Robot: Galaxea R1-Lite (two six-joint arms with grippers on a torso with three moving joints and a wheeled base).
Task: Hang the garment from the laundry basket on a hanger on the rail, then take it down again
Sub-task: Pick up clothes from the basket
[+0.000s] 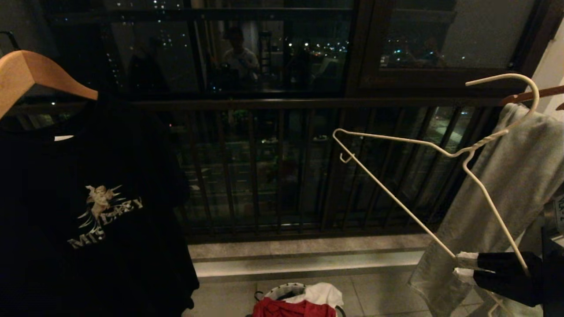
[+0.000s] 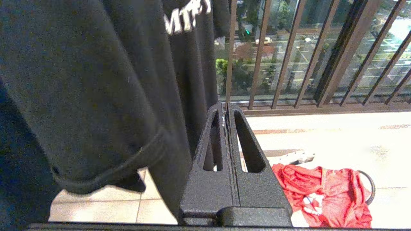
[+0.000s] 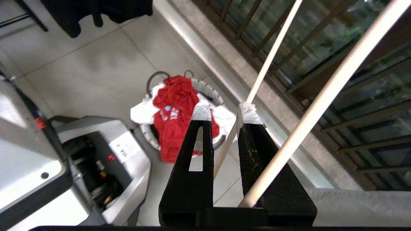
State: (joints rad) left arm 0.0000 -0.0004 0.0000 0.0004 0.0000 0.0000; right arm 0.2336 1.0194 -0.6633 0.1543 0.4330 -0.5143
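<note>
Nearest to us, at four o'clock in the head view, our right tool [image 1: 460,266] grips the white wire hanger [image 1: 440,152] by its lower bar, its taped tips only slightly apart around the thin wire. The hanger tilts up toward one o'clock, its hook free in the air. Our left tool [image 2: 226,110] is closed on nothing, parked beside the hanging black T-shirt [image 1: 88,207].

At six o'clock, lower on the floor, the red garment [image 1: 293,308] lies heaped in the laundry basket [image 1: 282,290], over a white shirt [image 1: 324,294].

Beyond stand the dark balcony railing [image 1: 264,171] and a grey cloth [image 1: 506,189] at three o'clock.

We judge the risks so: the thin wire may twist or slip in the pinch, and the long hanger may snag the grey cloth.
</note>
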